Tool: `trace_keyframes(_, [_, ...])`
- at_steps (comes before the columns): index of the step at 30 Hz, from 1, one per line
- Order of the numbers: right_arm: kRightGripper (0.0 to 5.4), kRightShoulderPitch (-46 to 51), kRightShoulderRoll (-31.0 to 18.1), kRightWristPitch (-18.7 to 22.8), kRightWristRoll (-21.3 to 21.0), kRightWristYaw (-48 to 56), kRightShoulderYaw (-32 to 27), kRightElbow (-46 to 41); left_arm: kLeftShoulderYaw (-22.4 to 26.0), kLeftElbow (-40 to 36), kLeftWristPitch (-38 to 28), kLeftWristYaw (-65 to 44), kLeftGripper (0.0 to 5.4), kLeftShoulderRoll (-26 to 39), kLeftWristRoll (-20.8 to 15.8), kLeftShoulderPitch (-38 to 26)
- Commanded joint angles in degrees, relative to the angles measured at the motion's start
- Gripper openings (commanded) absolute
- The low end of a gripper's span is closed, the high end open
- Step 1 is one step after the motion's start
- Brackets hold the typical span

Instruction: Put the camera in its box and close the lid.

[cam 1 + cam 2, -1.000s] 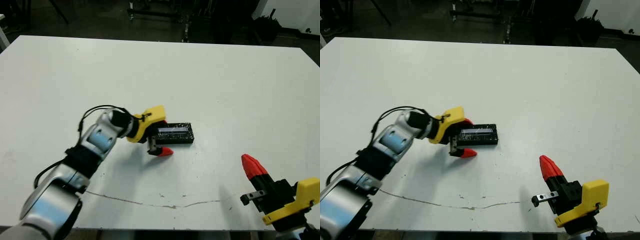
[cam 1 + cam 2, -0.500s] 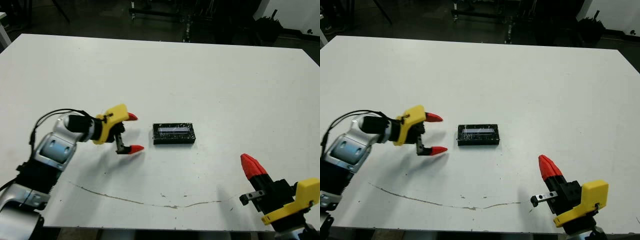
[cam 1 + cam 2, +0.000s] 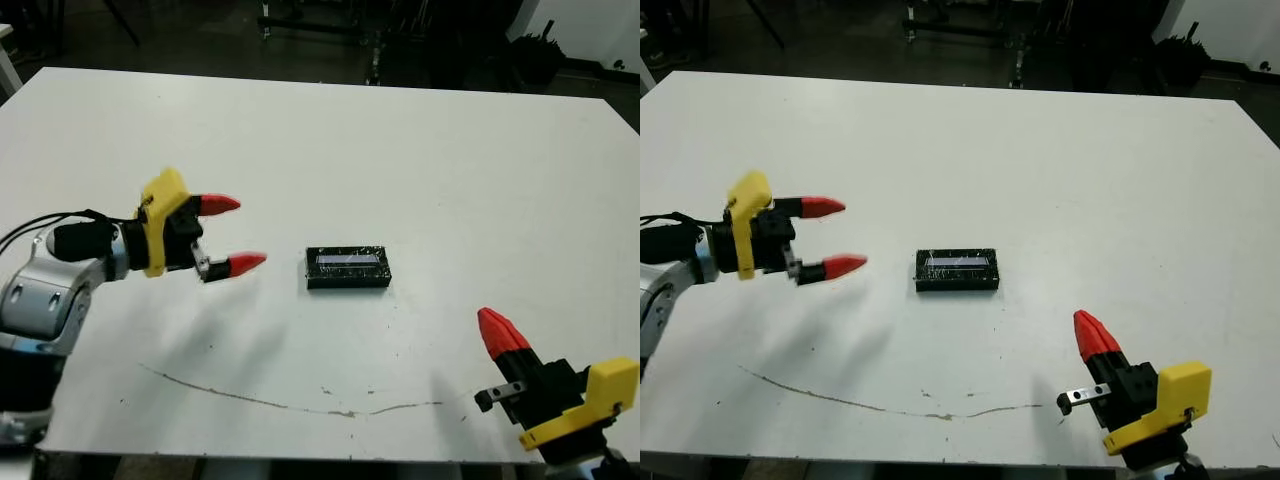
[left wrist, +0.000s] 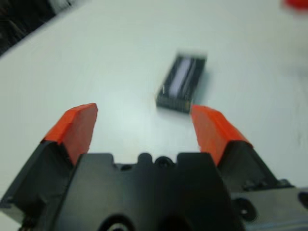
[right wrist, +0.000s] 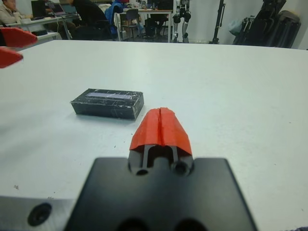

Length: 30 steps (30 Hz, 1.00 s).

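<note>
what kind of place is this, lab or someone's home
Most likely a robotics lab or shared workroom, not a home. Beyond the white table the right wrist view shows people at desks with laptops, a robot on a stand and tripod-like gear.

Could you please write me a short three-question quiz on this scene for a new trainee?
1. True or false: the lid is already on the box.
2. Which pincer has its fingers spread apart: A) the left pincer, B) the right pincer, C) both?
3. Fill in: the closed box rests on the white ____, touched by neither pincer.

Key
1. True; the glossy lid covers the box, and no camera shows outside it.
2. A; the right pincer's red tips are pressed together.
3. table.
</note>
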Motion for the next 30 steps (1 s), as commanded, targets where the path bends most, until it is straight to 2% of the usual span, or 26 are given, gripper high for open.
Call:
trace_keyframes(1, [0.0,-0.6,0.5,-0.4,-1.0,-1.2,-0.1,0.6,0.0,-4.8,0.4,5.2,3.99,-3.9,-2.0,2.0])
trace_keyframes(7, [0.0,-2.2,1.9,-1.3,-2.0,-2.6,-0.2,2.1,-4.7,-10.4,4.6,16.4,3.13,-10.0,-1.1,4.2])
trace_keyframes(15, [0.0,-2.8,2.7,-1.1,-1.7,-3.8,-1.0,1.9,-12.3,-12.9,11.0,25.0,1.98,-13.2,2.0,3.4])
trace_keyframes(19, [0.0,-2.5,2.9,-0.7,-2.0,-4.4,-0.8,1.4,-14.9,-11.4,13.0,27.6,1.4,-15.0,3.3,2.6])
trace_keyframes(28, [0.0,-2.7,3.3,-1.0,-1.9,-4.6,-0.4,1.6,-15.8,-2.7,22.0,31.6,0.05,-20.5,2.4,-0.5])
trace_keyframes(30, [0.0,-2.9,3.4,-1.0,-1.8,-4.6,-0.4,1.8,-15.5,-0.3,24.9,31.8,0.02,-21.5,1.9,-1.6])
